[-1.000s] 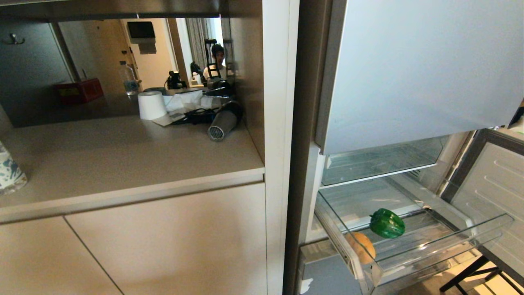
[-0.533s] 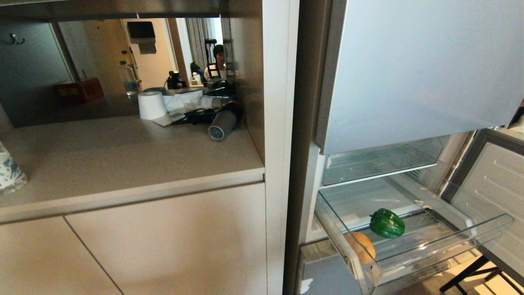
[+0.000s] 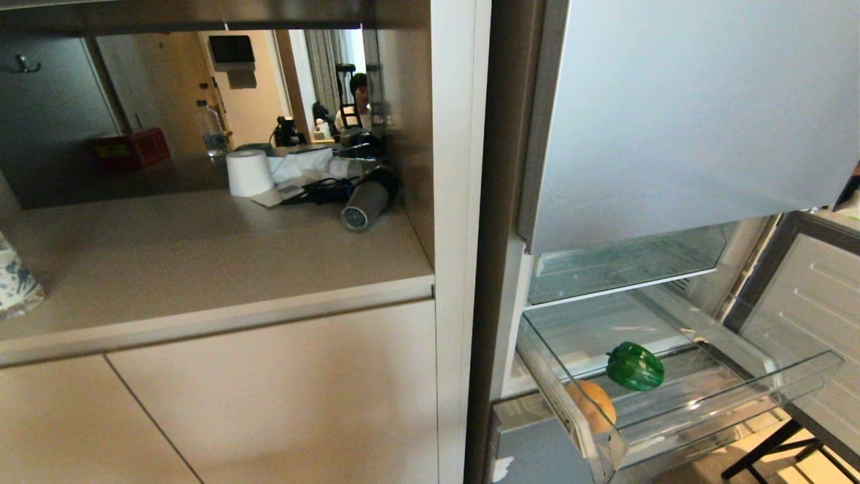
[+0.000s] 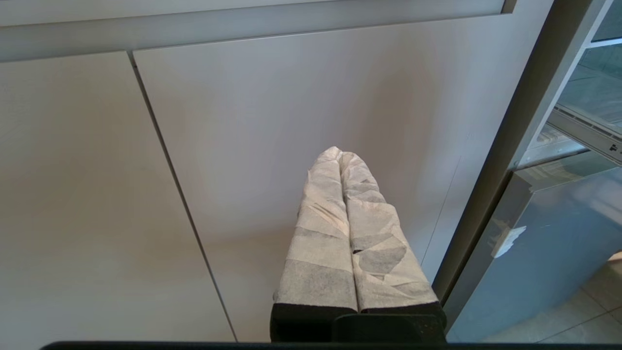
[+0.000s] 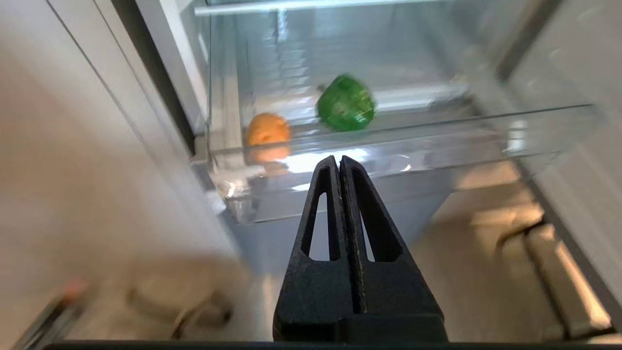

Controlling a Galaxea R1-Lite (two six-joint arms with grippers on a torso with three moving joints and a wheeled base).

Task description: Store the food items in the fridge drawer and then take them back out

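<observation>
Right gripper (image 5: 338, 160): nearest to the fridge drawer, hanging just outside its clear front wall, black fingers pressed together on nothing.
Left gripper (image 4: 340, 153): well off to the drawer's left, facing the beige cabinet doors (image 4: 291, 121), its cloth-wrapped fingers closed tight and empty.
Fridge drawer (image 3: 739, 396): pulled out of the open fridge, clear plastic, its white slide rail (image 3: 561, 403) along the left wall.
Orange (image 3: 591, 405): inside the drawer, at the front left corner, against the left wall.
Bell pepper (image 3: 635, 366): inside the drawer, behind and to the right of the orange, apart from it, near the middle of the floor.
Glass shelf (image 3: 625, 265): above the drawer, further back in the fridge.
Fridge door (image 3: 685, 114): silver-blue, closed, above the drawer's compartment.
Counter (image 3: 201, 249): left of the drawer and higher, bearing a paper roll (image 3: 248, 172) and a hair dryer (image 3: 366, 202) at its rear.
</observation>
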